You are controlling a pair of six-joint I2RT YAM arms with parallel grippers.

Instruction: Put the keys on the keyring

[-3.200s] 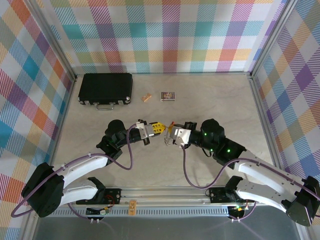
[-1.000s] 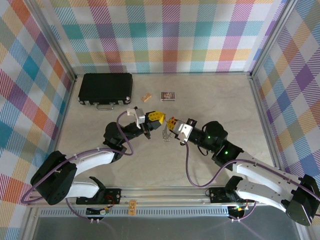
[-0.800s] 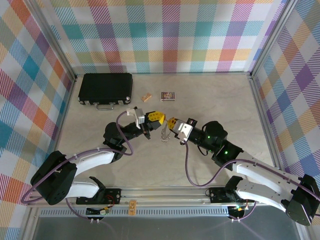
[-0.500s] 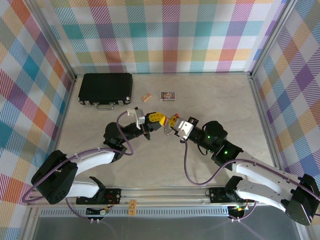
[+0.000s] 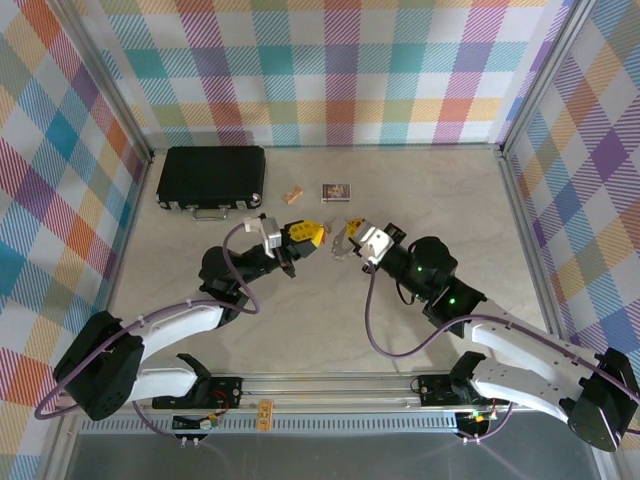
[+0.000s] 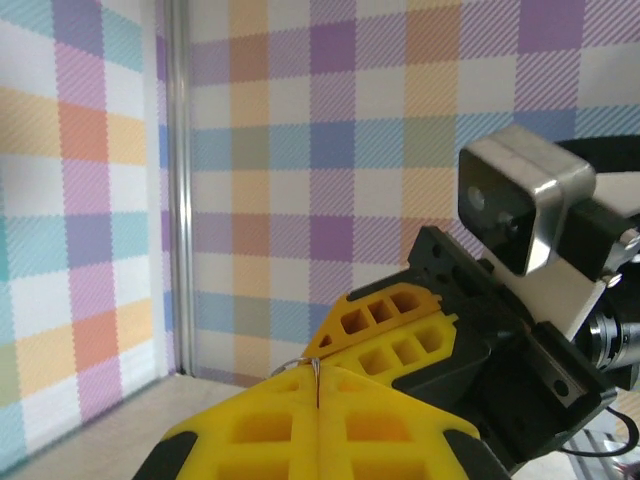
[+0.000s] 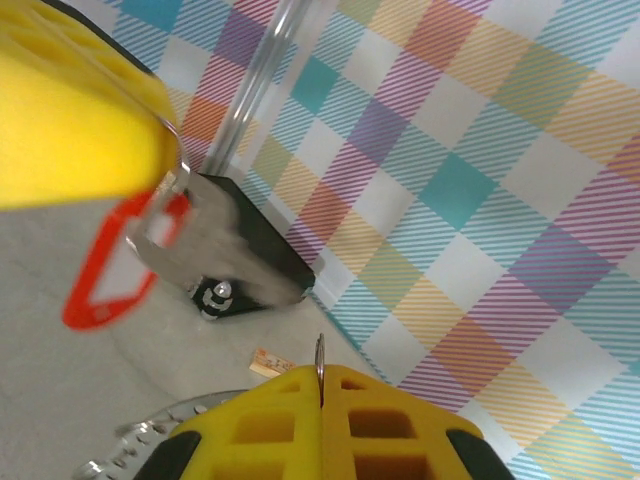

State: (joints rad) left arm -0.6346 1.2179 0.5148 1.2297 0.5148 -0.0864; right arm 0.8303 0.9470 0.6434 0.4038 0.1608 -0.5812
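Observation:
My two grippers face each other with a small gap between their tips above the table's middle. The left gripper (image 5: pixel 318 237) (image 6: pixel 316 378) is shut, with a thin metal edge pinched in the seam of its yellow fingers. From that yellow finger (image 7: pixel 70 120) hangs the key (image 7: pixel 205 240), a flat silver piece with a red looped head (image 7: pixel 100 275). The right gripper (image 5: pixel 343 238) (image 7: pixel 321 372) is shut on the keyring (image 5: pixel 341 248), which shows edge-on at the seam (image 7: pixel 320 352), with a grey curved rim (image 7: pixel 160 435) below. Whether key and ring touch is hidden.
A black case (image 5: pixel 211 178) lies at the back left. A small tan block (image 5: pixel 291 195) and a printed card (image 5: pixel 336 191) lie behind the grippers. Plaid walls with metal posts (image 5: pixel 520 190) close in the table on three sides.
The right gripper has swung up and towards the back, lifting the keyring from hanging low to level with the fingertips. The left gripper shifted slightly left. Both stayed shut.

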